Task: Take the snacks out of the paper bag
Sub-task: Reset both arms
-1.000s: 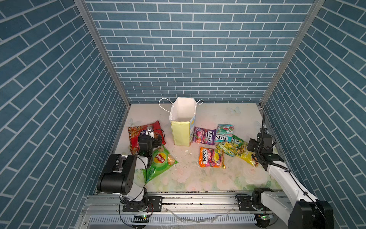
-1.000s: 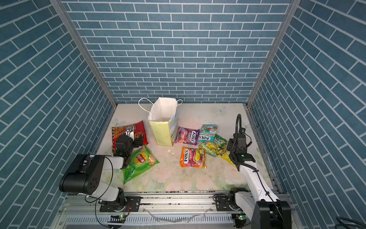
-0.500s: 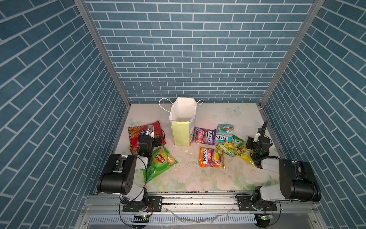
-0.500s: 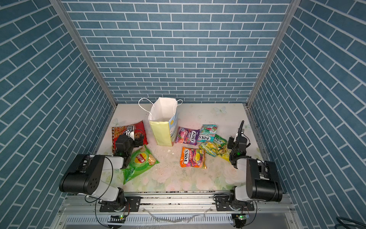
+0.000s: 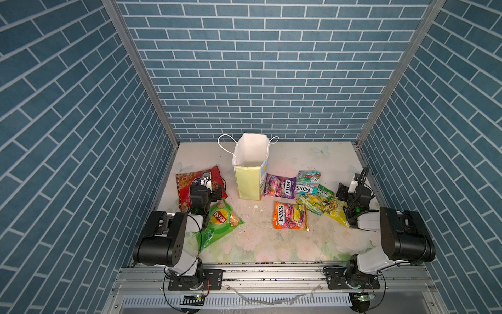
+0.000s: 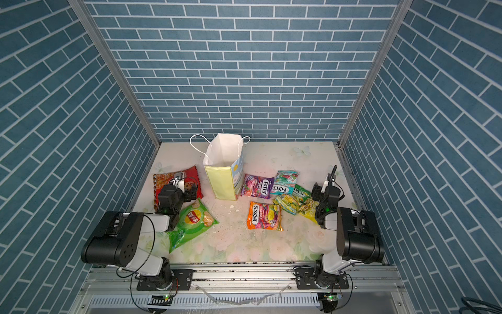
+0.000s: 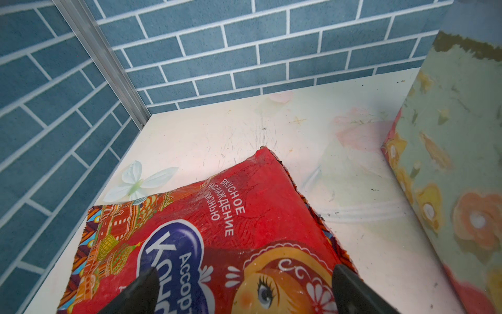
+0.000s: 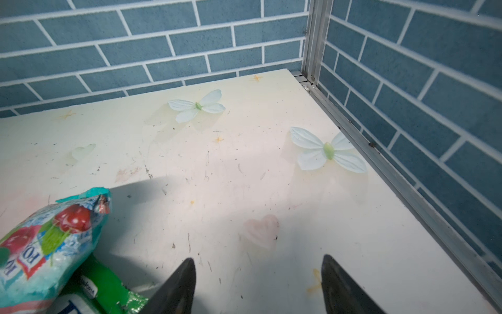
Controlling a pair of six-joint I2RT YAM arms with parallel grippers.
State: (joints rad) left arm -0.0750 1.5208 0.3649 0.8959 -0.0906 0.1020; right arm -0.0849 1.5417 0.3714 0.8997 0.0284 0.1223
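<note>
Since seven snacks (image 5: 290,216) lie on surface (image 5: 271,244) beside upright paper bag (image 5: 248,183), bag likely emptied, though its bottom is hidden. Left tool (image 7: 243,270) wide apart, empty, over red bag (image 7: 244,212). Right tool (image 8: 258,260) spread, empty, over bare surface beside green packet (image 8: 108,288). Best move: lift straight up — no dragging packets, no nudging bag.

Red packet (image 7: 252,206) glossy crinkled plastic; paper bag (image 5: 248,185) matt; table (image 8: 217,176) smooth, scuffed.

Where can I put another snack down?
Bare table lies up front, between the green Lay's bag and the orange FOX'S packet, and in the back right corner behind the teal packet. Crowded: right of the paper bag.
</note>
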